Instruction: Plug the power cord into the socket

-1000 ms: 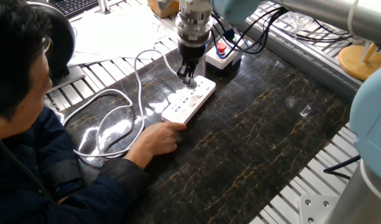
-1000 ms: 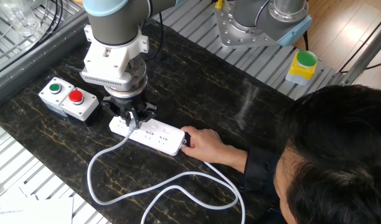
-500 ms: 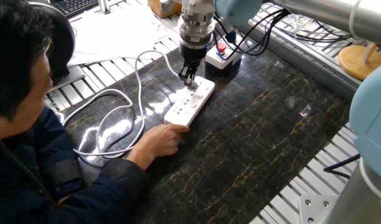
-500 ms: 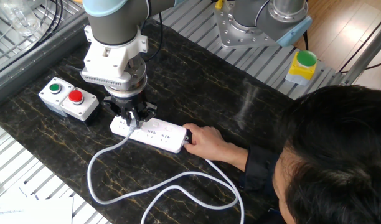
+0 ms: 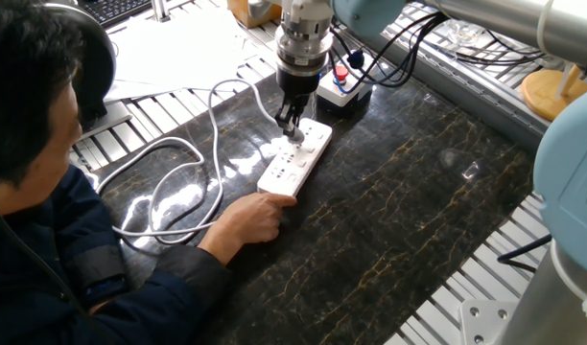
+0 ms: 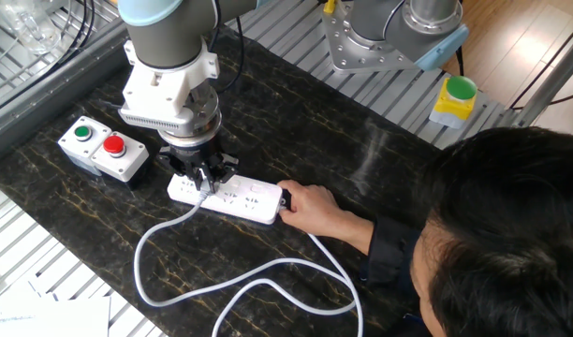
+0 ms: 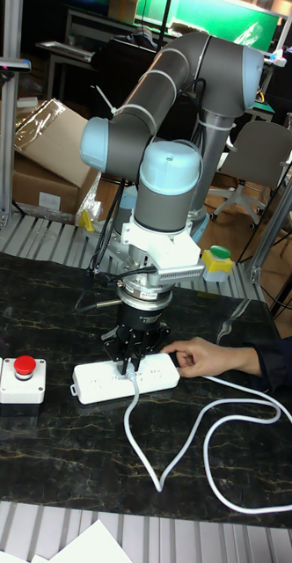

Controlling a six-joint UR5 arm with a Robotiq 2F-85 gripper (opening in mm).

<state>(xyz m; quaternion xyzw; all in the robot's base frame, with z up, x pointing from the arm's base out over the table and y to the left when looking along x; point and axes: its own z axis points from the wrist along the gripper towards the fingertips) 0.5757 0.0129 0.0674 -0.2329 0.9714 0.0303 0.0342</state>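
The socket (image 5: 295, 163) (image 6: 240, 195) (image 7: 98, 384) is a flat white strip lying on the dark marble table. My gripper (image 5: 290, 126) (image 6: 204, 183) (image 7: 132, 367) stands straight over the strip's far end, shut on the small white plug of the power cord (image 5: 212, 129) (image 6: 240, 281) (image 7: 208, 449), which it presses against the strip's top. The cord runs from the plug in long loops over the table. A person's hand (image 5: 250, 213) (image 6: 315, 206) (image 7: 203, 359) holds the strip's other end. Whether the plug's pins sit in the holes is hidden by the fingers.
A grey box with red and green buttons (image 5: 343, 84) (image 6: 101, 146) (image 7: 16, 383) stands beside the strip. The person (image 5: 44, 192) leans over the table's near side. Papers (image 5: 178, 48) and thick black cables (image 5: 389, 48) lie behind. A yellow-green button (image 6: 455, 98) sits far right.
The socket strip has slid and turned slightly under the person's hand. My gripper has stayed over its end, still shut on the plug.
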